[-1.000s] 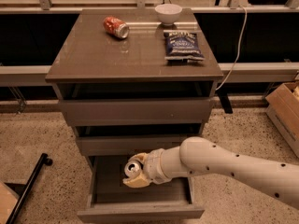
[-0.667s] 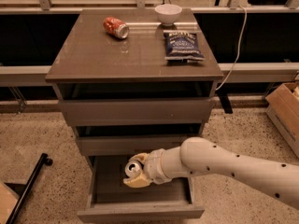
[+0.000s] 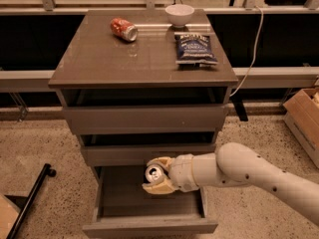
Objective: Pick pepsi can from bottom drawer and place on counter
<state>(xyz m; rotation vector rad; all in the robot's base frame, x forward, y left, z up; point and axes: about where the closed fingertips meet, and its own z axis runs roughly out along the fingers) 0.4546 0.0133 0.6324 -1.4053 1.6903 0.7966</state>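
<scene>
The bottom drawer (image 3: 149,227) is pulled open at the foot of the cabinet. My gripper (image 3: 155,175) hangs over the drawer's back part, its cream fingers (image 3: 157,187) shut around the pepsi can (image 3: 153,173). Only the can's silver top with pull tab shows; its dark body is hidden by the fingers. The can is held tilted, just above the drawer floor. The white arm reaches in from the lower right. The counter (image 3: 114,59) is the glossy grey-brown top above the three drawers.
On the counter lie a dented red-orange can (image 3: 123,29), a white bowl (image 3: 179,14) and a dark chip bag (image 3: 195,48). A cardboard box (image 3: 305,118) stands at the right. A black bar (image 3: 30,198) lies on the floor at the left.
</scene>
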